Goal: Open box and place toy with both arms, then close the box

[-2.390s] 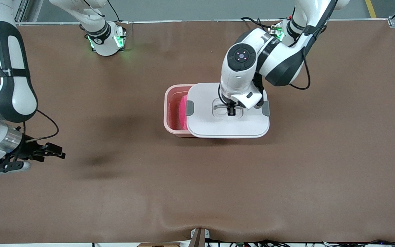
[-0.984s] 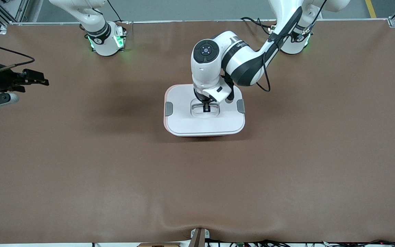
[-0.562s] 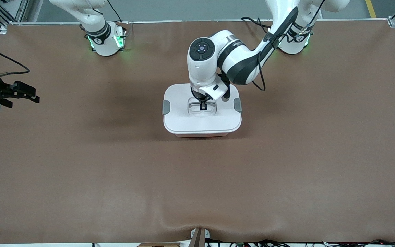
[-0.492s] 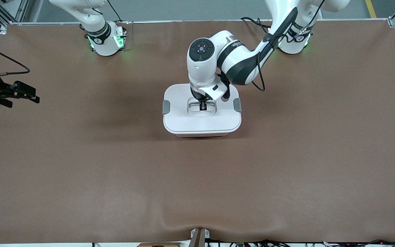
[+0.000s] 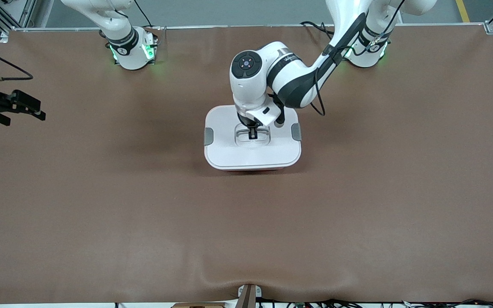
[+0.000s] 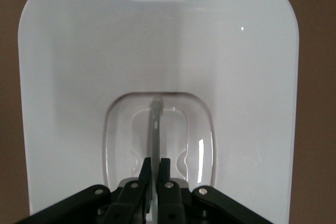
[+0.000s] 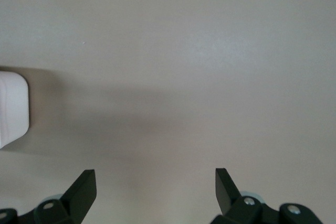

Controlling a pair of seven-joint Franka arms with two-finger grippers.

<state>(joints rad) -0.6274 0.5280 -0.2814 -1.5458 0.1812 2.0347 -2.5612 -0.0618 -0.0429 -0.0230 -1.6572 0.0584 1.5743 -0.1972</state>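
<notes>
At about nine o'clock of the table (image 5: 101,205), right at the edge of the front view, the right gripper (image 7: 155,192) hangs over the brown, matte, slightly rippled tabletop cover and moves back toward the far left edge. Its two black, blocky fingers (image 7: 84,190) stand wide apart with nothing between them; only a pale, smooth surface and a white rounded corner show below them in its wrist view.

Near the middle of the table sits the box (image 5: 253,143): a rounded-rectangular plastic container whose glossy white lid (image 6: 94,77) covers it fully, with just a thin pink sliver of the tub showing under the lid's edge nearest the front camera. A grey clip (image 5: 208,136) sits on the short side toward the right arm's end and another grey clip (image 5: 296,131) on the short side toward the left arm's end. In the centre of the lid is a shallow, smooth, rounded recess with a slim pale handle (image 6: 155,124) standing up in it.

The left arm comes in from about one o'clock, white with black joint bands, and bends down over the lid. The left gripper (image 6: 155,169) sits in the recess with its narrow black fingers (image 6: 165,169) pinched tight on the handle.

The toy is hidden.
</notes>
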